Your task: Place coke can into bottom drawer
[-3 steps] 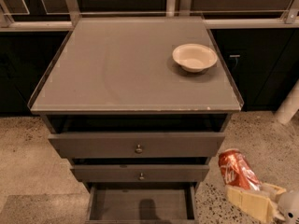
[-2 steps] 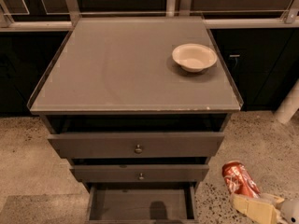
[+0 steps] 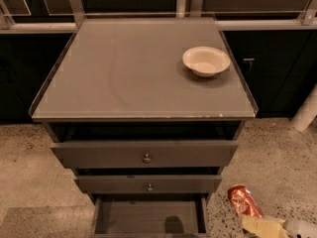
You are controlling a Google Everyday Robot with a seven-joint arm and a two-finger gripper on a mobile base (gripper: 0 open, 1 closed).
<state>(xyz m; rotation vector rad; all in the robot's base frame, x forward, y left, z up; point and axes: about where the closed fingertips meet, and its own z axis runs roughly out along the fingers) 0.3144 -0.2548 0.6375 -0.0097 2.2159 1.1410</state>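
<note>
The red coke can (image 3: 243, 201) is at the lower right, tilted, held at its lower end by my gripper (image 3: 257, 223), whose cream-coloured fingers (image 3: 262, 226) close on it. It hangs over the speckled floor, to the right of the bottom drawer (image 3: 148, 216). That drawer is pulled open at the bottom edge of the view and shows a flat dark floor with nothing in it. The two wider drawers with round knobs (image 3: 146, 158) sit above it, partly pulled out.
A cream bowl (image 3: 206, 60) stands on the grey cabinet top (image 3: 124, 73) at the back right. Dark cabinets line the back wall. A white post (image 3: 307, 110) stands on the floor at the right edge.
My gripper and the can have moved down and slightly to the left in view; the can sits lower in view than a second ago.
</note>
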